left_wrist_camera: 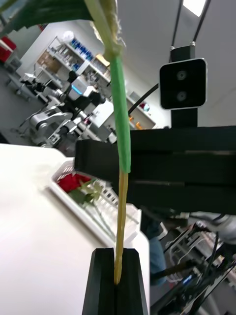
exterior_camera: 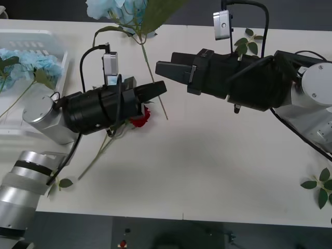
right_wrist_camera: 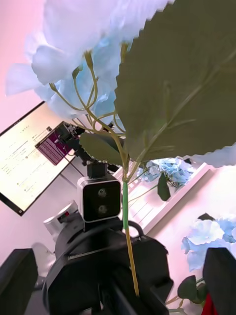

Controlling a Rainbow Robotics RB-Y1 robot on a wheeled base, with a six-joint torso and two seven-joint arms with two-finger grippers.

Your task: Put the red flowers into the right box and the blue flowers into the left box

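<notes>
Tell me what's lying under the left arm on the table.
A deep-red rose head peeks out beneath the left tool, its thin green stem trailing toward the table's near edge. The arm covers the rest of the rose.

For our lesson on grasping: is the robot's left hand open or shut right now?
Shut. In the left wrist view, the two black fingers of the left hand are pressed together on the stem of the blue flower.
</notes>
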